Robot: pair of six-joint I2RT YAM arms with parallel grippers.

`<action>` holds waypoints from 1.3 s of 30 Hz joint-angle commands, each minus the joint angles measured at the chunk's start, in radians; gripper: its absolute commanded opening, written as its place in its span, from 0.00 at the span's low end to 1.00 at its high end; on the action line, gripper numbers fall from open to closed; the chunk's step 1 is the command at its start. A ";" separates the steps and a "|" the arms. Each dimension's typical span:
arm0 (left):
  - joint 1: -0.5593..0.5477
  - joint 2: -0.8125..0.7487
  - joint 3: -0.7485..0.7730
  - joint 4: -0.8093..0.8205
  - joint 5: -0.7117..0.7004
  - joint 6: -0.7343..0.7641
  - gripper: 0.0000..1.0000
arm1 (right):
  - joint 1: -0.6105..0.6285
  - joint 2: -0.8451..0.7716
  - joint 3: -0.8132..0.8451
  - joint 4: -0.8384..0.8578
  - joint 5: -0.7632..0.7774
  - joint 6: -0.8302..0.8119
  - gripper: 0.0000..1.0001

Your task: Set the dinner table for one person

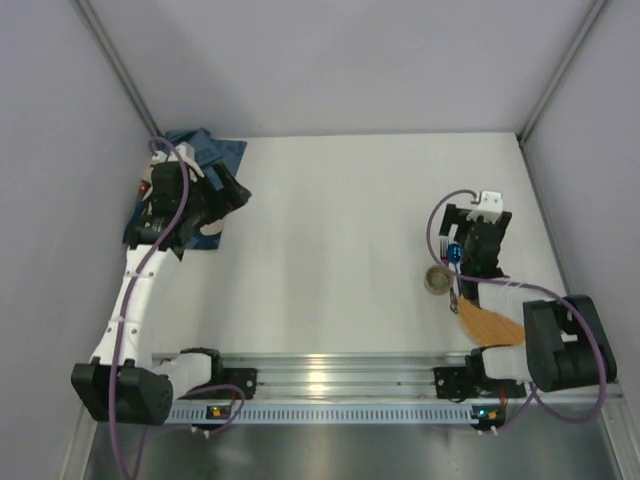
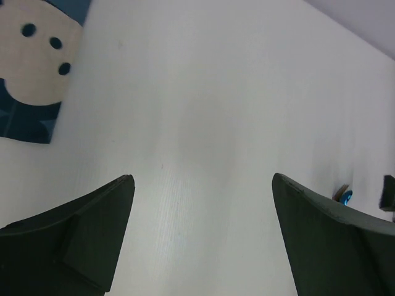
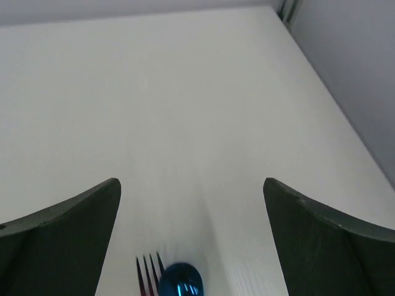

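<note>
Nothing looks set yet: left gripper (image 2: 203, 179) open, empty, placemat (image 2: 24, 117) beside it; right gripper (image 3: 191, 182) open, empty, fork (image 3: 147, 274) and blue spoon (image 3: 180, 282) sit just below it on the counter (image 3: 185, 92).

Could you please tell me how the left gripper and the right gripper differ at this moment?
The left gripper is out at the far left of the table, beside the blue placemat; the right gripper is on the right side. Between the left gripper's fingers only bare table shows, while a fork and a blue spoon lie just below the right gripper. Both stand wide open and hold nothing.
</note>
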 commanded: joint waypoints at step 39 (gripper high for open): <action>0.050 0.846 0.395 -0.009 -0.467 0.242 0.79 | 0.266 -0.438 0.655 -1.632 -0.394 0.507 1.00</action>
